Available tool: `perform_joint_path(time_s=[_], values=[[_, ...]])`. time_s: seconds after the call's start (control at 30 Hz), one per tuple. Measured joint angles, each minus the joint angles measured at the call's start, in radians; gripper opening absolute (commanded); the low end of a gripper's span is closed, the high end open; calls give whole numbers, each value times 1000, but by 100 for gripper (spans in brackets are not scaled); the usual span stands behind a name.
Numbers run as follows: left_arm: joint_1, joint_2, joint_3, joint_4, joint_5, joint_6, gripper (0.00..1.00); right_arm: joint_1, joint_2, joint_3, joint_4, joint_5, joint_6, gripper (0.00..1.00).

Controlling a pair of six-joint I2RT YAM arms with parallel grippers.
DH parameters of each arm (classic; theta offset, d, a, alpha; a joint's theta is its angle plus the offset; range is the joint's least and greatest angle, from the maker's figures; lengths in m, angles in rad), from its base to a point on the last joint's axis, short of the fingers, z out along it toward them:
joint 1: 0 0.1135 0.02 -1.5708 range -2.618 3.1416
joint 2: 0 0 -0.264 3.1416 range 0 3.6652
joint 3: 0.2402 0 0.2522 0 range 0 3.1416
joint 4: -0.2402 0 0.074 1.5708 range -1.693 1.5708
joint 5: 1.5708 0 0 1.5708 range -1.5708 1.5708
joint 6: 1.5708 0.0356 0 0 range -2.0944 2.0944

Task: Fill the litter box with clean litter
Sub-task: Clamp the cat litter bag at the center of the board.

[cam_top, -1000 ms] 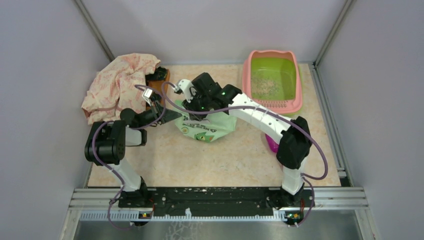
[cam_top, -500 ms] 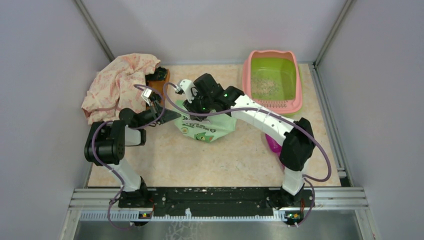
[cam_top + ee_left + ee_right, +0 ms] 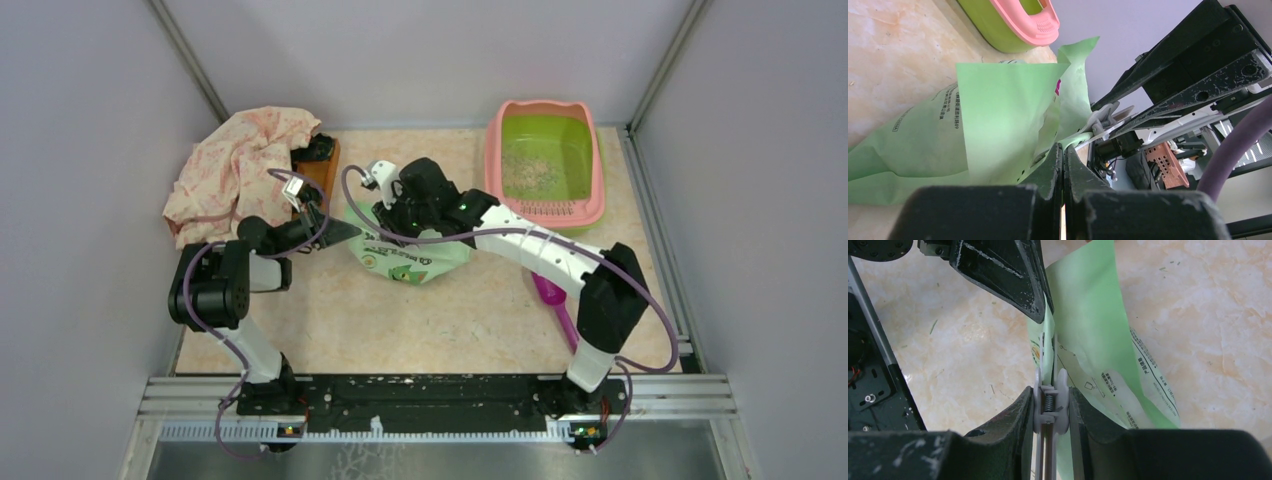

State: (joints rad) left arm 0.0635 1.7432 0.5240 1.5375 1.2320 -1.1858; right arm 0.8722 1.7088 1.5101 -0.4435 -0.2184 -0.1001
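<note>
Unclipping stage: my left jaws clench the light-green printed plastic bag (image 3: pixel 998 115), right jaws grasp its grey spring clip (image 3: pixel 1050 407), which I reckon needs pulling off next.

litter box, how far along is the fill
Early. Now: only a thin scatter of litter lies in the litter box. In hand: the left gripper pinches the edge of the green bag, and the right gripper is closed on the clip at its mouth. Left: take the clip off, open the bag, pour. The purple scoop lies on the table.
</note>
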Motion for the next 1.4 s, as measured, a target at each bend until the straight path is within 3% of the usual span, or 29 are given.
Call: perform_joint_path(time_s=[0.57,0.9,1.4], values=[[13,0,1,0,0,-6,0,14,-91,-200,262,84,163,0],[24,0,2,0,-1,-9,0,35,-119,-291,410,148,194,0],[32,13,4,1,-1,-14,0,36,-161,-503,763,164,185,0]])
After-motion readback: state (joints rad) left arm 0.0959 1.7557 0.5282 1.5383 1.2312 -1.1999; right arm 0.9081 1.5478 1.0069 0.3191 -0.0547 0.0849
